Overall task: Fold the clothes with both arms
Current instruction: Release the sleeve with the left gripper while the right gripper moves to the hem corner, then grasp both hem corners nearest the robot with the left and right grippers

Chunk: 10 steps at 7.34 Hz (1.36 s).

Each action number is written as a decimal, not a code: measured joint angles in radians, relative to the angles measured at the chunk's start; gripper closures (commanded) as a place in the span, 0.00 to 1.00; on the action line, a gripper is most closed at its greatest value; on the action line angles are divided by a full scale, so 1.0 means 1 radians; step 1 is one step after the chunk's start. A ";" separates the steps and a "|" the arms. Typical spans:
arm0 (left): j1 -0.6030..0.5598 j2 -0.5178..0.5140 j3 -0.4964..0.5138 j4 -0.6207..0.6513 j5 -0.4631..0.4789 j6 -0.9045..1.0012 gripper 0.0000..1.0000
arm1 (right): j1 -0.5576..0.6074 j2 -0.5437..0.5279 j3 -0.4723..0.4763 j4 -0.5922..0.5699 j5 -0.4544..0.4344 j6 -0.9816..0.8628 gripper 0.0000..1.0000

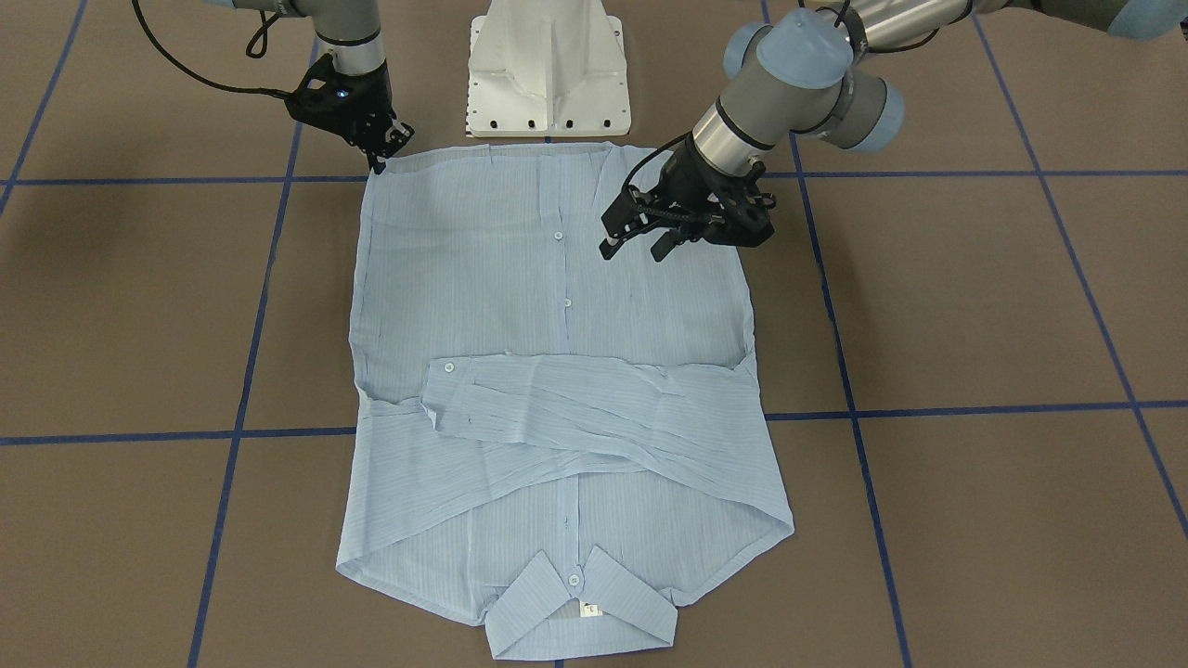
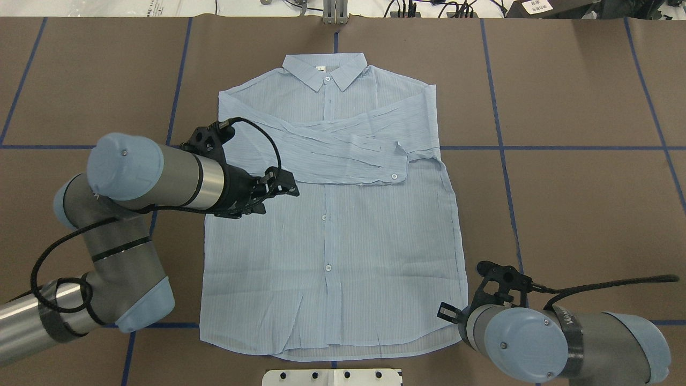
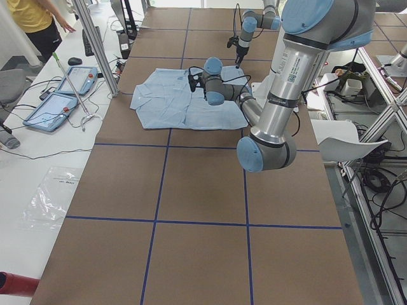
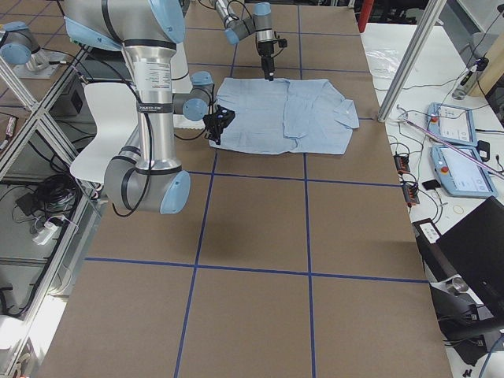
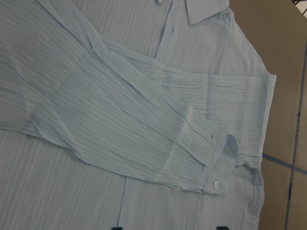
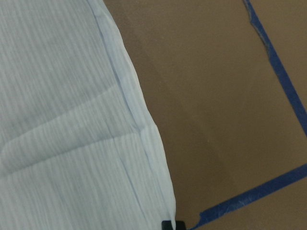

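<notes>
Thin pale blue striped shirt (image 2: 343, 236) is spread on tabletop (image 2: 579, 214). Left hand (image 1: 634, 247), released, is held over its 9 o'clock side; right hand (image 1: 390, 153), at 5 o'clock hem, grip indeterminable. One-sided lift risks skew.

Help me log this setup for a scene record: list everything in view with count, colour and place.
shirt: one, pale blue striped, flat on the table, sleeves folded across the chest
table: one, brown, under everything
tape lines: several, blue, gridding the table
base: one, white, by the shirt's hem
tablets: two, grey with blue screens, on the side bench
person: one, yellow top, beside that bench
left arm: one, silver-grey; left tool open over the shirt
right arm: one, silver-grey; right tool closed at the shirt's hem corner
</notes>
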 measured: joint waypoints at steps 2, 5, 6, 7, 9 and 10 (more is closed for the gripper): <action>0.151 0.124 -0.112 0.047 0.150 0.002 0.00 | -0.007 -0.001 0.005 0.000 -0.002 0.003 1.00; 0.335 0.185 -0.205 0.240 0.355 -0.104 0.06 | -0.009 -0.002 0.010 0.000 -0.006 0.005 1.00; 0.359 0.218 -0.228 0.266 0.363 -0.131 0.07 | -0.009 -0.002 0.010 0.000 -0.007 0.005 1.00; 0.368 0.255 -0.248 0.275 0.352 -0.146 0.07 | -0.009 -0.002 0.010 0.000 -0.008 0.005 1.00; 0.374 0.286 -0.253 0.280 0.334 -0.185 0.09 | -0.012 -0.002 0.009 0.000 -0.009 0.005 1.00; 0.375 0.288 -0.247 0.281 0.319 -0.199 0.15 | -0.015 -0.002 0.009 0.000 -0.012 0.005 1.00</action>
